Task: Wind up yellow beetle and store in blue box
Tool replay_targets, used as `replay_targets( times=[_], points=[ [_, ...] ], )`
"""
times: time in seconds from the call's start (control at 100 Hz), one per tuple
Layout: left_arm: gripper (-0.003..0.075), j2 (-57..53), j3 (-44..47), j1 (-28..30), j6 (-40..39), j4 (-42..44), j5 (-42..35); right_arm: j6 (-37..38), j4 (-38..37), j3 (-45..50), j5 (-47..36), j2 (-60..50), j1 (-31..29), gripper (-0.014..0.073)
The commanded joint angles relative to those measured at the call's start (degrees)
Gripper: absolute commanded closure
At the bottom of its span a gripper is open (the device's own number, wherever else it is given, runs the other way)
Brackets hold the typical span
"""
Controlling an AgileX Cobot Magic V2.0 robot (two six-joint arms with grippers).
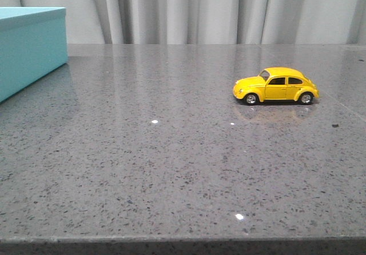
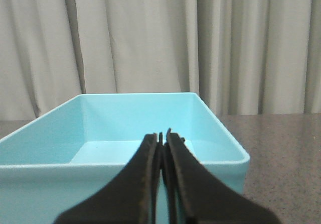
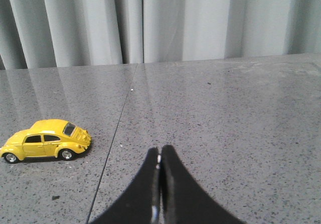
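1. The bench (image 1: pixel 171 169), a grey speckled stone surface, is seen spread across the whole front view, with pale curtains (image 1: pixel 200 12) hung behind it.
2. The blue box (image 1: pixel 28 46) is found at the far left of the bench. In the left wrist view it is shown open-topped, and nothing is seen on the part of its floor that is in view.
3. The yellow beetle (image 1: pixel 275 86) is stood on its four wheels right of centre on the bench, well apart from the box, nose pointed toward the box side.
4. The left gripper (image 2: pixel 161 138) is held just before the box's near wall; its jaws are clenched together on nothing.
5. The right gripper (image 3: pixel 159 156) is held above bare bench with the car off to one side; its jaws are likewise pressed together, nothing grasped.
6. The task is judged to be at its very start: the car has not been touched, wound or stored.
7. For the next move, the right jaws would need to be parted, brought over the car and closed across its body, so that it can be drawn backward to wind it.
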Motion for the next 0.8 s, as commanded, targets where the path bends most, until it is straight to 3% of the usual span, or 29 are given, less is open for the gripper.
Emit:
replay_targets(
  times=[0.0, 0.38, 0.51, 0.63, 0.79],
  points=[
    [0.0739, 1.89, -4.65, 0.03, -0.37, -1.81, -1.60, -0.19, -0.06, -5.78, 0.40, 3.81, -0.41, 0.0659],
    [0.0738, 12.20, -15.49, 0.03, -0.37, -2.80, 9.03, -0.25, -0.06, -19.83, 9.03, 17.56, -0.41, 0.0653],
    [0.0729, 17.18, -19.50, 0.03, -0.37, -2.80, 9.95, -0.30, -0.06, -23.77, 10.46, 22.91, -0.41, 0.0562],
    [0.0627, 21.90, -22.98, 0.03, -0.37, -2.80, 10.56, -0.30, -0.06, -26.84, 11.36, 27.31, -0.31, 0.0435],
    [0.0406, 27.94, -26.92, 0.03, 0.22, -2.80, 10.46, -0.30, -0.06, -30.44, 12.33, 32.48, -0.31, 0.0309]
  ],
)
